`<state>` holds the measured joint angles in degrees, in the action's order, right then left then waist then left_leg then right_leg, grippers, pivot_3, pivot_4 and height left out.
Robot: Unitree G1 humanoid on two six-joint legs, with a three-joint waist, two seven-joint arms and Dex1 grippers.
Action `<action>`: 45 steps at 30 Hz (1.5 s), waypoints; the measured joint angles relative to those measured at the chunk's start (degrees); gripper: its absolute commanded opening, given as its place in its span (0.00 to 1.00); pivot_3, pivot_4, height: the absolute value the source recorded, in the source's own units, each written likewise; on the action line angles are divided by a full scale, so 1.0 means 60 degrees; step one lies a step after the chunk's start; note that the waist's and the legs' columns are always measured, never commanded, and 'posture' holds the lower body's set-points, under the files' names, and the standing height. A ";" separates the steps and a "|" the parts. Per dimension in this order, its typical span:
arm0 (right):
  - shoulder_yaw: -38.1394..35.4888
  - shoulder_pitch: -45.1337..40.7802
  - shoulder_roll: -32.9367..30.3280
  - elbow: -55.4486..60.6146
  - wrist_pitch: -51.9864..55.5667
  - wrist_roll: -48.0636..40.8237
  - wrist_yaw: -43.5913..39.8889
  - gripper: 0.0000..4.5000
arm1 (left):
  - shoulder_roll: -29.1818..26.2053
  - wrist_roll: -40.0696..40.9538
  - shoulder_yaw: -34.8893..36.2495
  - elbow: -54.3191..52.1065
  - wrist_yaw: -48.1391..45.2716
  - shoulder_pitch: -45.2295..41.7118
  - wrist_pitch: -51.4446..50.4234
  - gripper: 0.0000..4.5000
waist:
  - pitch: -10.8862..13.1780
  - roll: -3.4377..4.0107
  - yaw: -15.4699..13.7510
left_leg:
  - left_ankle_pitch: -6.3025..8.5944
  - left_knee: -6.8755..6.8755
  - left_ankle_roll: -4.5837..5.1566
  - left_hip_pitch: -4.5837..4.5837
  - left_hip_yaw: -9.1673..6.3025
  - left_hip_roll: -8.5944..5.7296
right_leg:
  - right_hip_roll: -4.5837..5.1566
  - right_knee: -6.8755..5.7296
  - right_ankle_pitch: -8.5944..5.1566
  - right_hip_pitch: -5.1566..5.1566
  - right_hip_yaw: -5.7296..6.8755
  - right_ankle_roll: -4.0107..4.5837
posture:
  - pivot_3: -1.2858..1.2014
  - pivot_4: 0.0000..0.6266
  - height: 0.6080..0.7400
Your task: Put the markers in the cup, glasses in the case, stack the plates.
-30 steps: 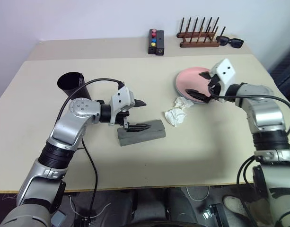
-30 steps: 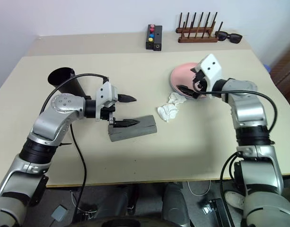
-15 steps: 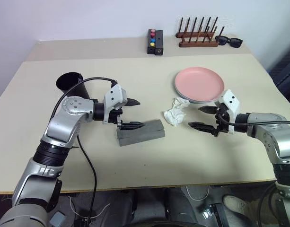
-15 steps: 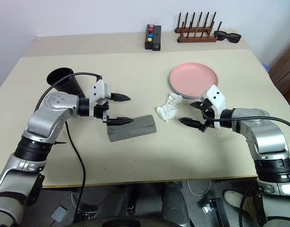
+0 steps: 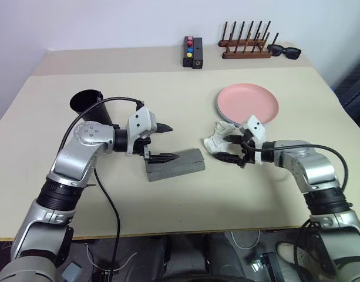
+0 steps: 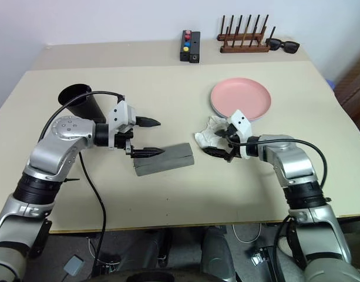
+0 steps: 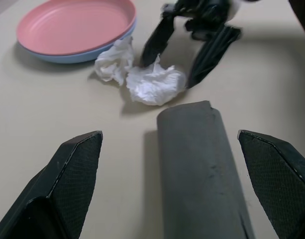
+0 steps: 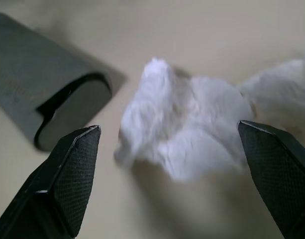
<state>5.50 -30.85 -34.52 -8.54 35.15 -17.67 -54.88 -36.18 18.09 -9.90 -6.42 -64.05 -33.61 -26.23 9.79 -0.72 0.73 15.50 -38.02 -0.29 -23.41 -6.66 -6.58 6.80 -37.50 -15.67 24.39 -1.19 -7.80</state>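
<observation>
The grey case (image 5: 175, 164) lies shut mid-table. My left gripper (image 5: 172, 142) hangs open over its left end, one finger just above the lid. Behind that arm stands the black cup (image 5: 86, 104). The salmon plate (image 5: 248, 104) rests on the light blue plate (image 7: 67, 56) at the right. My right gripper (image 5: 222, 148) is open, low over the table, its fingers on either side of a crumpled white tissue (image 8: 192, 129) in front of the plates. The markers are out of view.
On the far table stand a black box with coloured buttons (image 5: 193, 51), a wooden peg rack (image 5: 246, 44) and black sunglasses (image 5: 285, 51). The tissue lies between the case and the plates.
My right arm came down from over the plates and swung left to the tissue. The salmon plate, covered by it before, now shows whole. The left gripper stayed put.
</observation>
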 measured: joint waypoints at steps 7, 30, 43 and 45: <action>0.0125 -0.0300 0.0343 -0.0629 -0.0350 0.0196 0.0037 0.71 | -0.0122 0.0019 0.0002 -0.0209 0.0086 0.0080 -0.0186 1.00 | 0.0000 0.0000 0.0005 | 0.0000 0.0000 0.0000 0.0000 0.0000 -0.0002 | 0.0000 0.0000 0.0000 0.0000 0.0000 0.0000 | 0.52 0.24 1.00; -0.0680 -0.0345 -0.0746 -0.0037 -0.0475 0.0171 0.0066 0.01 | -0.0734 0.1066 0.0950 -0.1316 0.0453 0.0775 -0.1012 1.00 | 0.0001 0.0003 0.0002 | 0.0000 0.0002 -0.0001 0.0000 0.0000 0.0001 | -0.0001 0.0000 0.0000 0.0002 -0.0002 0.0000 | 0.52 0.24 1.00; -0.0814 -0.2887 -0.0371 -0.4350 -0.2977 0.1132 0.0257 0.01 | -0.0514 0.1283 0.1229 -0.1468 0.1371 0.0741 -0.1412 1.00 | 0.0001 0.0003 0.0040 | 0.0000 0.0010 -0.0001 0.0000 0.0003 0.0002 | -0.0001 0.0005 0.0000 0.0003 -0.0002 0.0001 | 0.52 0.24 1.00; -0.0709 -0.3232 -0.0172 -0.5314 -0.3605 0.1418 0.0385 0.01 | -0.0403 0.1289 0.1234 -0.1520 0.1561 0.0688 -0.1449 1.00 | 0.0002 0.0003 0.0054 | 0.0000 0.0011 -0.0002 0.0000 0.0003 0.0002 | -0.0001 0.0005 0.0000 0.0005 -0.0002 0.0001 | 0.52 0.24 1.00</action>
<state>1.25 -50.24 -35.55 -40.42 13.52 -9.17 -52.57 -38.60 25.82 -2.50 -15.55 -54.69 -29.48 -34.92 9.81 -0.70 1.05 15.50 -37.96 -0.29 -23.41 -6.64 -6.56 6.79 -37.47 -15.67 24.42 -1.20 -7.79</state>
